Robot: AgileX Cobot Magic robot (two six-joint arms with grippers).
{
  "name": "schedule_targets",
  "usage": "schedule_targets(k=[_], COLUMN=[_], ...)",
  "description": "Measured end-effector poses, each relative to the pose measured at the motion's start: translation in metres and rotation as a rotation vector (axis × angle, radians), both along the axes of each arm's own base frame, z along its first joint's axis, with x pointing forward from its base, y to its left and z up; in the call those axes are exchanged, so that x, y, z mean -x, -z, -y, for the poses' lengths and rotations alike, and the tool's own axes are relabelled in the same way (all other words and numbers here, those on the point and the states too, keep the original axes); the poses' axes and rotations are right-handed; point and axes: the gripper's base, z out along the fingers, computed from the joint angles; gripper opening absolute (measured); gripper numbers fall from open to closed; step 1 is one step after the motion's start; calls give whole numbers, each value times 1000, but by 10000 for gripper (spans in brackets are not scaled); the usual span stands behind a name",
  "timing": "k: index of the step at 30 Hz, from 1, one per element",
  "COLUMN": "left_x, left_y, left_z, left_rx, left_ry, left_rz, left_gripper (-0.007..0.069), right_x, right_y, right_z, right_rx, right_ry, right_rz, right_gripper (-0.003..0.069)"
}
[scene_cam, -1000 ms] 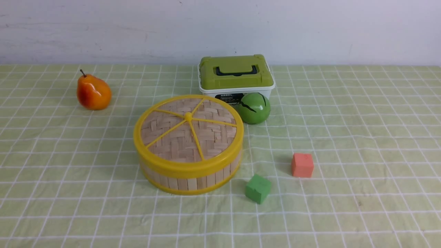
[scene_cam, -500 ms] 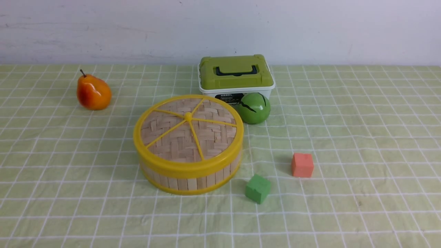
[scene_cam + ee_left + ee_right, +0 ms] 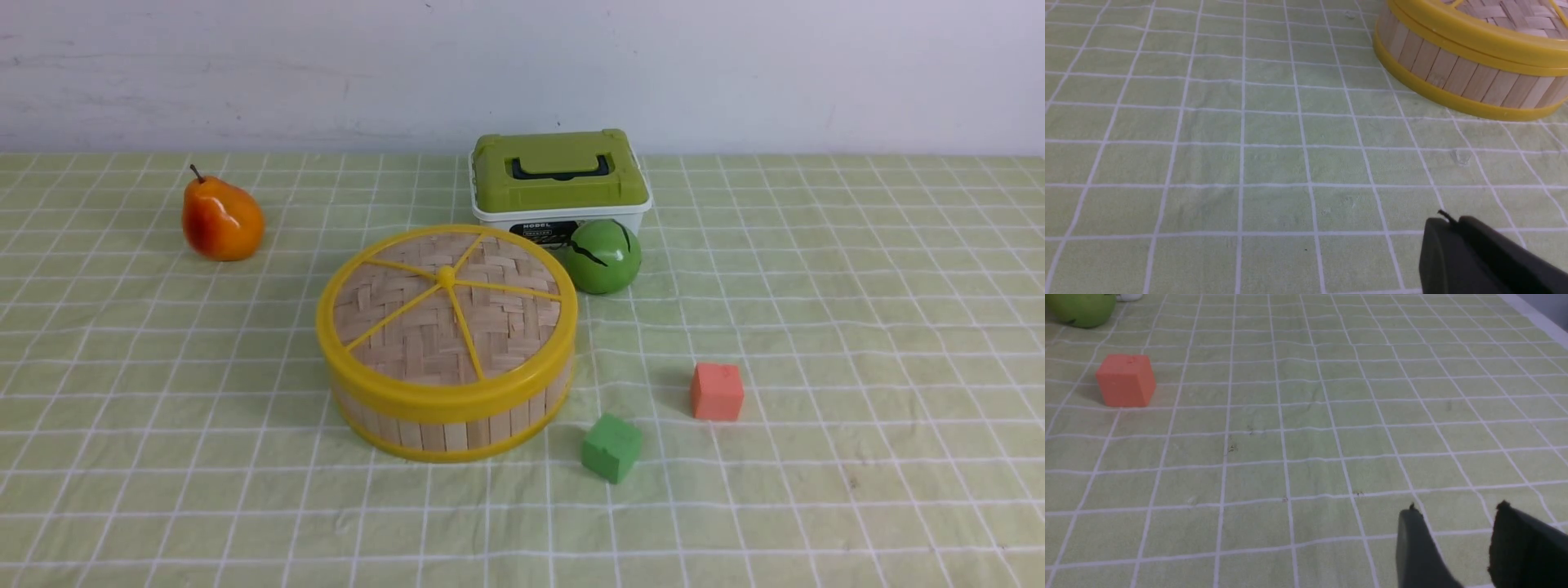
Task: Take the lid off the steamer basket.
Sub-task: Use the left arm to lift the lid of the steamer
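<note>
The steamer basket (image 3: 457, 429) stands near the middle of the checked cloth, with a light-wood slat wall and yellow rims. The lid (image 3: 424, 335) of woven bamboo, with yellow rim, spokes and a small centre knob, sits flat on top of it. In the left wrist view the basket (image 3: 1457, 73) and the lid's yellow rim (image 3: 1486, 41) show some way off from my left gripper (image 3: 1449, 222), whose jaws are pressed together with nothing in them. My right gripper (image 3: 1457, 510) hangs over bare cloth with a gap between its fingers, holding nothing. Neither arm shows in the front view.
A white box with a green lid (image 3: 559, 175) stands behind the basket, a green ball (image 3: 604, 256) touching its front. An orange pear (image 3: 221, 219) lies at the back left. A green cube (image 3: 611, 447) and a red cube (image 3: 717, 391) lie right of the basket.
</note>
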Motion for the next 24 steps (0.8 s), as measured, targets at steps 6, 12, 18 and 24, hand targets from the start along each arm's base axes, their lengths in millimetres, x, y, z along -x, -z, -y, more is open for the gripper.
schedule_targets(k=[6, 12, 18, 24], left_x=[-2, -3, 9, 23], left_y=[-6, -44, -76, -94], left_z=[0, -1, -4, -6], left_rx=[10, 65, 119, 323], left_ry=[-3, -17, -30, 14], left_rz=[72, 481, 864, 1085], left_gripper=[34, 39, 40, 49], right_x=[0, 0, 0, 0], right_y=[0, 0, 0, 0], right_z=[0, 0, 0, 0], right_rx=[0, 0, 0, 0], right_ry=[0, 0, 0, 0], right_rz=[0, 0, 0, 0], right_gripper=[241, 241, 241, 241])
